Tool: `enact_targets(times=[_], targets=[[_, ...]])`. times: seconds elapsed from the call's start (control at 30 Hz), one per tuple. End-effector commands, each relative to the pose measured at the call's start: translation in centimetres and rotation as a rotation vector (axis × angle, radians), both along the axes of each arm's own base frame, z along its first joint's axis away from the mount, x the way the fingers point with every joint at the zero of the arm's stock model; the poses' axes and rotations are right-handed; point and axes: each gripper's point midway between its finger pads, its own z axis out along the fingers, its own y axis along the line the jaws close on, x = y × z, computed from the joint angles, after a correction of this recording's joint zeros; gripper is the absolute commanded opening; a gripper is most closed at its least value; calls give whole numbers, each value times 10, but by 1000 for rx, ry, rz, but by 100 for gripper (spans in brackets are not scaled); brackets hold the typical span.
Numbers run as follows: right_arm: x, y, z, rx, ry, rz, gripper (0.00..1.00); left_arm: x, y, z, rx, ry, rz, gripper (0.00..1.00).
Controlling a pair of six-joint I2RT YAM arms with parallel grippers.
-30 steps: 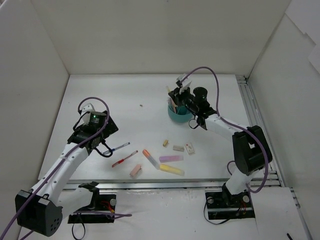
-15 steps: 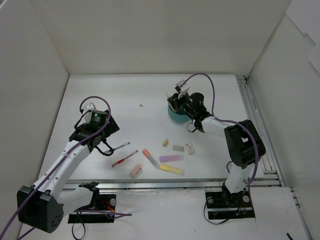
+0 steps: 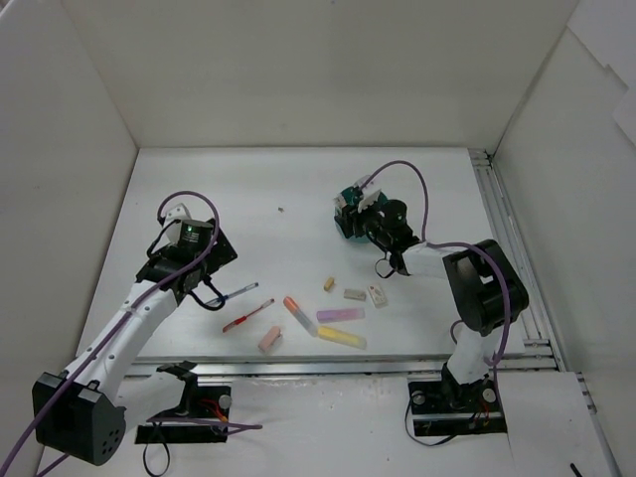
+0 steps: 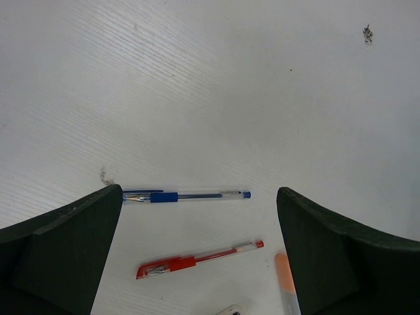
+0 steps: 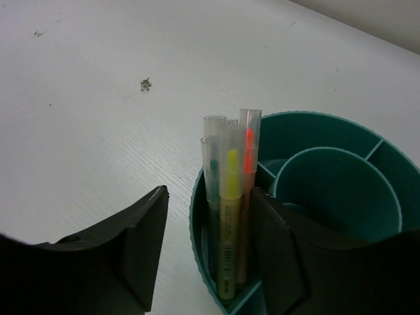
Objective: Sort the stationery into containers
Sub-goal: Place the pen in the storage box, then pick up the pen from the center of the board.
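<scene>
Stationery, sorting job, part done. Entry runs from each claw outward.

Left claw [image 4: 200, 262]: jaws spread wide with nothing between the pads, held well above the table [image 4: 210, 79].
- Just ahead lies the blue pen [image 4: 187, 195], flat, its barrel running along the line from one finger to the other.
- Nearer in is the red pen [image 4: 197, 260], slightly slanted.
- Beside the right finger is the capped end of the loose orange highlighter [image 4: 284, 275].

Right claw [image 5: 209, 197]: jaws apart, gripping nothing that can be made out, set astride the near wall of the teal cup [image 5: 341, 190].
- Three items stand upright between the fingers in one outer compartment: the standing yellow highlighter [image 5: 230, 190], an orange-tipped marker [image 5: 248, 147] and a green-tipped marker [image 5: 212, 174].
- Whether the right finger touches them cannot be told.
- The centre well shows no contents from this angle.

Loose on the table, all well apart from the cup:
- purple highlighter [image 3: 340, 315]
- loose yellow highlighter [image 3: 341, 338]
- pink eraser [image 3: 269, 340]
- beige eraser [image 3: 328, 284]
- grey-white eraser [image 3: 355, 294]
- white eraser [image 3: 378, 295]

Step in hand, by judgement: the left arm is waiting, all but still, while the right arm lets go of a highlighter in the cup.

Next move, by judgement: the left wrist needs a turn so the fingers close across the barrel and not toward its ends. It then needs an advance and descent that stays clear of the red pen. The right claw should lift straight up so the standing markers are not tipped.
</scene>
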Motion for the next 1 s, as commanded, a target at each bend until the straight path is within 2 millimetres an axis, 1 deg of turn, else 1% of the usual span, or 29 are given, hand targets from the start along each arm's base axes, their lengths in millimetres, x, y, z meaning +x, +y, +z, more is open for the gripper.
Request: enact_targets(times=[0.0,0.07,0.17,0.2,0.23,0.3,0.33,0.4,0.43,0.47,0.5,0.53,0.57,0.6,0.63,0.7,0.73,0.77,0.8,0.83,0.9,0.93,0.97], targets=[[5,-2,72,77,-192,-16,52,8,-1,28,-33,-87,9,100],[0,-1,86,89,-218,-7,55,7,-1,30,-32,-90,2,100],[-5,0,101,98,-249,-8,60,6,-3,32,-41,-92,-7,100],[-8,0,112,104,-273,-9,61,6,-3,33,-42,-91,-11,100],[-10,0,116,104,-284,-11,65,5,-3,33,-40,-90,-10,100],[-16,0,130,111,-315,-18,68,3,-5,33,-39,-89,-18,100],[-17,0,135,114,-325,-25,72,2,-4,35,-40,-92,-18,100],[-23,-3,144,122,-343,-48,74,0,-6,36,-40,-95,-26,100],[-25,-4,145,123,-344,-56,80,0,-6,37,-37,-96,-29,100],[-30,-5,153,133,-358,-54,84,-1,-6,38,-39,-98,-32,100],[-33,-5,158,145,-362,-52,90,-2,-10,39,-41,-98,-48,100],[-38,-5,155,147,-354,-49,98,-3,-10,39,-35,-91,-58,100],[-45,-6,164,163,-364,-45,98,-3,-11,40,-34,-89,-60,100],[-50,-5,166,183,-350,-38,98,-3,-14,40,-33,-85,-73,100],[-54,-4,165,189,-335,-24,98,-3,-14,40,-32,-82,-75,100],[-64,-2,157,160,-252,-9,98,-3,-18,39,-33,-74,-91,100],[-71,4,142,110,-170,14,98,-3,-19,36,-30,-66,-95,100],[-77,6,141,85,-143,27,98,-3,-19,35,-30,-63,-96,100],[-82,8,134,31,-118,46,98,-3,-22,31,-28,-49,-107,100],[-89,10,125,-30,-54,49,98,-4,-23,29,-33,-42,-105,100],[-94,8,118,-107,-29,42,98,-7,-23,21,-38,-18,-99,100],[-100,8,110,-152,3,40,98,-7,-24,20,-45,-16,-98,100],[-102,8,108,-172,10,36,98,-8,-25,17,-52,-9,-95,100]])
